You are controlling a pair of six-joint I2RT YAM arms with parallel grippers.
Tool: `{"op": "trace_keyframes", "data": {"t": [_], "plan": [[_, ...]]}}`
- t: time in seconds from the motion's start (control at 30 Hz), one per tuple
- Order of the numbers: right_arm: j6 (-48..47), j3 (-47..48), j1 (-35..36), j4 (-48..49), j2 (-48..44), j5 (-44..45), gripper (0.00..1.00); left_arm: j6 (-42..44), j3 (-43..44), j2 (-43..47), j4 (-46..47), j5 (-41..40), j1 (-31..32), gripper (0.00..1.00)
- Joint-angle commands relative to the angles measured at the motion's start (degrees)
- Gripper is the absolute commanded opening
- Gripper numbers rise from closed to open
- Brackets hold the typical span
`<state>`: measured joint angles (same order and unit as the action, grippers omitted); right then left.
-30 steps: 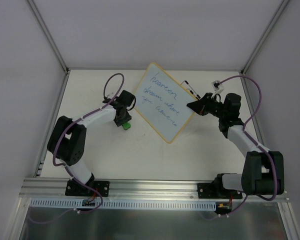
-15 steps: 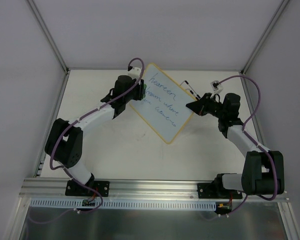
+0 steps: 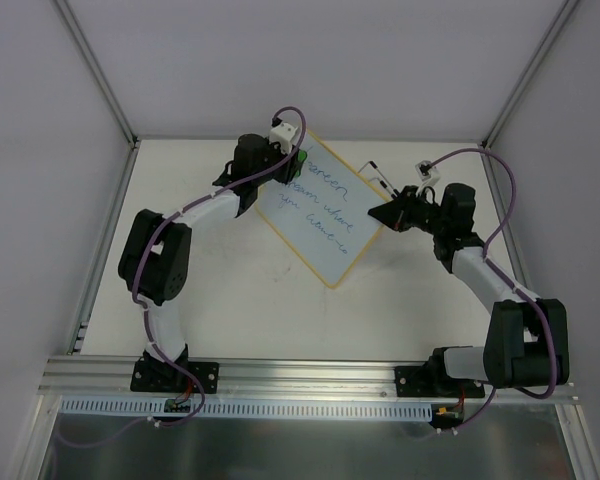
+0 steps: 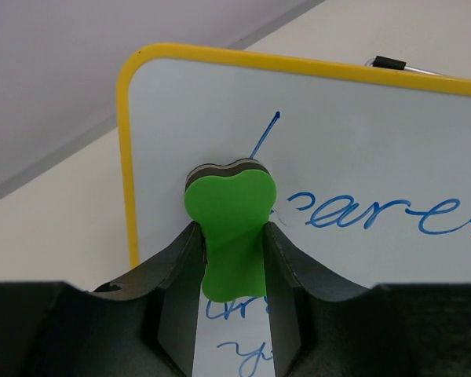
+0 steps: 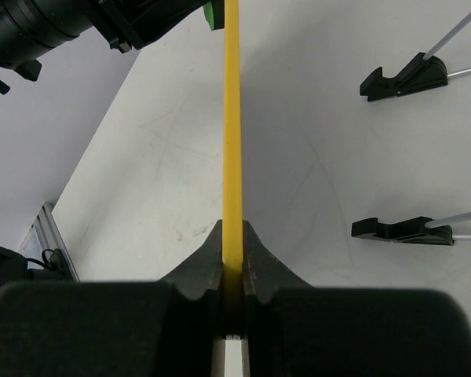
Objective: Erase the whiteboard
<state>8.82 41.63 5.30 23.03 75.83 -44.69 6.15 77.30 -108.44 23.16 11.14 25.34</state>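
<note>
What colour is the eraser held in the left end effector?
Bright green eraser with a dark underside layer; it shows best in the left wrist view.

A white table [image 3: 240, 300] stands enclosed by plain grey walls [image 3: 310, 60].

Two black feet [image 5: 400, 229] of the whiteboard [image 5: 231, 118] rest apart on the off-white table [image 5: 141, 181].

Top camera looks down over the whole table [image 3: 230, 300] from behind its near edge. Left wrist camera faces the whiteboard [image 4: 377, 133] close up; right wrist camera sights along its edge. All three share it.
</note>
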Motion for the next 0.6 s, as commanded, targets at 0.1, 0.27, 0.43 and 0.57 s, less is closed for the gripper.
{"op": "trace_keyframes", "data": {"t": [0.1, 0.27, 0.43, 0.57], "plan": [[-8.4, 2.8, 2.4, -5.4, -0.4, -2.7, 0.0, 2.1, 2.5, -1.5, 3.7, 13.1, 1.5, 0.0], [-8.4, 3.1, 2.8, -5.8, -0.7, -2.3, 0.0, 5.2, 0.3, -0.4, -0.7, 15.1, 7.1, 0.0], [-8.4, 3.3, 3.1, -6.0, -0.9, -2.0, 0.0, 7.4, -3.8, 1.3, -2.2, 14.1, 11.8, 0.0], [-8.4, 3.2, 3.7, -6.4, -0.7, -1.8, 0.0, 4.9, -3.4, 1.8, -2.1, 14.4, 13.0, 0.0]]}}
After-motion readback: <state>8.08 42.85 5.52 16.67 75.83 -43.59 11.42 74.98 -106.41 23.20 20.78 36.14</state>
